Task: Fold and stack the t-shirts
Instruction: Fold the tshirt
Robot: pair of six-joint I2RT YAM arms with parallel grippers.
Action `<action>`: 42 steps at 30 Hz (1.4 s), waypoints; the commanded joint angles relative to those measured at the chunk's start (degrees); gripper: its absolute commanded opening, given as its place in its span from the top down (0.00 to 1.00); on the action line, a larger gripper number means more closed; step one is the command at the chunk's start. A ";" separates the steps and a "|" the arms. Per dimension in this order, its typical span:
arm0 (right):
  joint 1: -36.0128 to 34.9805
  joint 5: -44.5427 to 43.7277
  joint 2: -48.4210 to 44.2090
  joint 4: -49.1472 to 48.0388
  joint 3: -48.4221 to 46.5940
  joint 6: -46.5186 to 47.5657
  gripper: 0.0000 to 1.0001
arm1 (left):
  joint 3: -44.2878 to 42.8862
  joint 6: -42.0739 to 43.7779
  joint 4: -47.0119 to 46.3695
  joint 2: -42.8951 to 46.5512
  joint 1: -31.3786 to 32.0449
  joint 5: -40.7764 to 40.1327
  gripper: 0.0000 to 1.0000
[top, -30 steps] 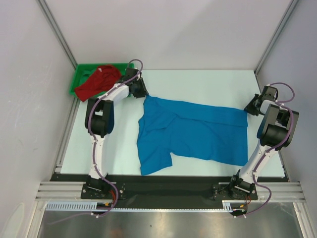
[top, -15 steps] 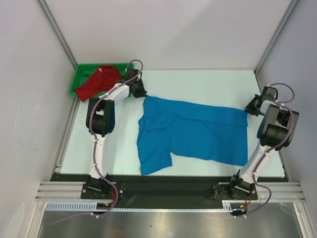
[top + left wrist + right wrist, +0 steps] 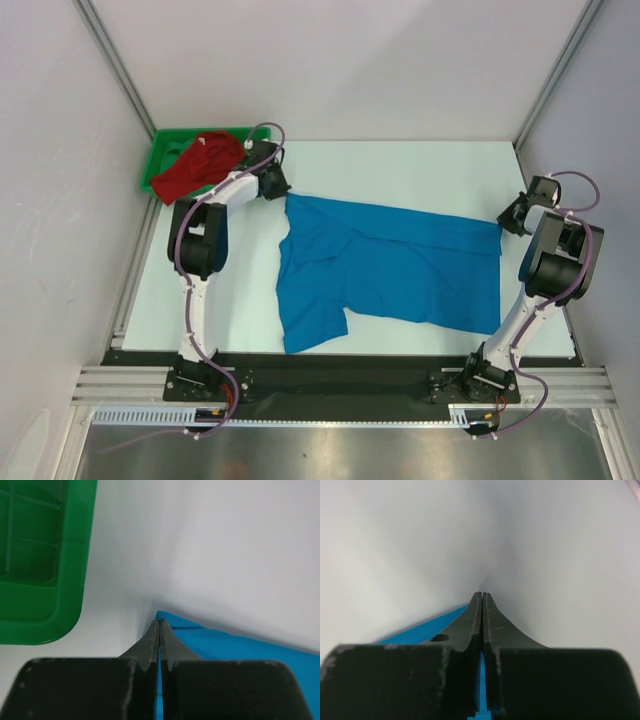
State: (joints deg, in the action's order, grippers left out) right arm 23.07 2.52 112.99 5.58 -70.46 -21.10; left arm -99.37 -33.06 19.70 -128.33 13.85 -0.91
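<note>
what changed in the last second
The left gripper slid left, dragging the blue shirt's far corner with it; the right gripper edged slightly right. Both stay shut on the shirt's far corners. The red shirt draped on the tray has not moved.

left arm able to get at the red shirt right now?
Probably yes on reach: the red shirt lies in the green tray right beside the left gripper, nothing between. But its fingers are shut on a corner of the blue shirt, so it must let go first.
</note>
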 commanded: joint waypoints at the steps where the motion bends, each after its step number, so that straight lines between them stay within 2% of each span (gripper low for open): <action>1: 0.14 -3.05 -1.11 -3.83 -1.08 -0.08 1.00 | -1.43 -0.26 -3.00 3.44 -1.10 -2.61 1.00; 7: -0.66 -0.50 2.14 -2.51 -4.42 -0.87 1.00 | -5.74 0.63 -3.62 0.19 -1.80 -0.68 1.00; 14: -0.83 0.02 3.55 -4.88 -5.74 -2.19 1.00 | -6.79 0.28 -6.78 -1.65 -3.39 0.29 1.00; 22: -1.36 3.98 9.96 -8.13 -13.55 -4.38 1.00 | -15.22 1.59 -7.14 -7.10 -3.91 1.87 1.00; 28: -1.62 4.68 14.62 -5.76 -19.89 -5.53 1.00 | -20.67 1.51 -7.14 -11.32 -4.35 2.31 1.00; 29: -1.97 4.51 14.80 -5.85 -20.85 -5.35 1.00 | -21.29 1.59 -7.14 -11.85 -4.35 2.57 0.99; 31: -2.15 3.63 15.15 -3.13 -21.82 -4.83 1.00 | -22.97 1.59 -6.87 -12.99 -4.53 2.75 0.86; 32: -2.07 2.84 15.24 -0.43 -23.48 -4.22 0.94 | -23.32 1.85 -6.70 -13.08 -4.53 2.67 0.72; 34: -1.71 1.70 15.33 3.53 -26.30 -2.90 0.81 | -24.11 2.64 -5.39 -11.78 -4.44 1.88 0.60; 35: -1.45 0.30 15.24 5.64 -27.96 -1.93 0.68 | -23.94 3.26 -5.03 -10.89 -4.36 1.09 0.55; 36: -1.10 -1.19 14.98 10.97 -31.64 -0.71 0.62 | -23.76 4.83 -4.68 -9.84 -4.09 1.00 0.48; 38: -0.83 -6.09 13.15 18.45 -34.65 2.55 0.51 | -22.89 6.16 -2.75 -5.37 -3.83 -1.62 0.46; 40: -0.66 -9.02 10.86 23.05 -37.65 3.69 0.47 | -18.87 6.95 -2.13 -0.89 -3.21 -2.69 0.45; 42: -0.92 -9.12 5.33 25.34 -34.86 3.87 0.43 | -14.99 6.87 -2.13 6.23 -2.51 -3.13 0.45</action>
State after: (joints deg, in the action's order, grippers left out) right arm 21.96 -1.54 126.91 21.23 -104.75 -20.38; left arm -116.77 -28.49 17.65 -135.66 10.39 -1.19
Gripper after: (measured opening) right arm 0.557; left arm 0.547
